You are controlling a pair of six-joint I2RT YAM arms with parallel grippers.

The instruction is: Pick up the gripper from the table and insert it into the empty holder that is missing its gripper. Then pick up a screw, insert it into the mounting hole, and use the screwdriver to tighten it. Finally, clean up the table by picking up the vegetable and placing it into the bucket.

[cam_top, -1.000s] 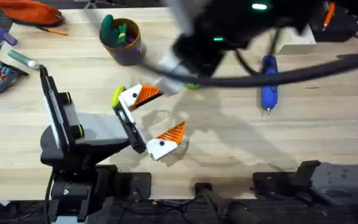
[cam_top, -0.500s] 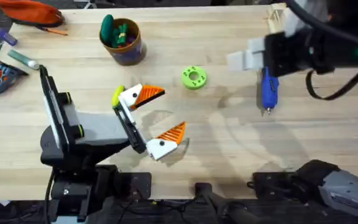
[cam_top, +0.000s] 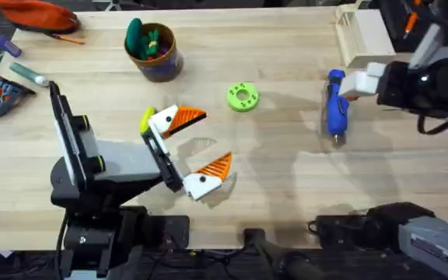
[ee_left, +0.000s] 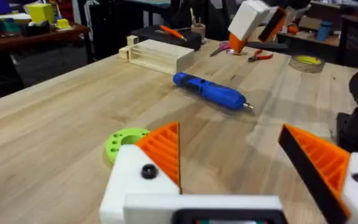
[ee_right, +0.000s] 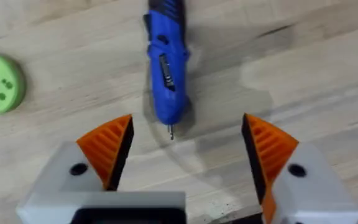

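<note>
The blue screwdriver point(cam_top: 335, 105) point(ee_right: 166, 68) lies on the table at the right, tip toward me. My right gripper point(cam_top: 354, 84) point(ee_right: 188, 118) hovers open just beside and over it, with nothing between its orange fingers. My left gripper point(cam_top: 218, 136) point(ee_left: 229, 130) rests open near the table's middle, both white mounts bearing orange fingers. The bucket point(cam_top: 162, 66) at the back left holds a dark green toy and a yellowish piece. A yellow-green oblong shape point(cam_top: 147, 120) sits against the left gripper's upper mount; I cannot tell whether it is the vegetable. A loose gripper piece and a bare holder are out of view.
A lime-green disc with holes point(cam_top: 243, 97) point(ee_left: 124, 142) lies between the two grippers. A pale wooden box point(cam_top: 364, 35) point(ee_left: 160, 56) stands at the back right. Pens, an orange pouch point(cam_top: 37, 14) and small tools lie at the far left edge.
The right arm swung from over the table's middle out to the right and came down beside the screwdriver. The left arm and the table's things stayed put.
</note>
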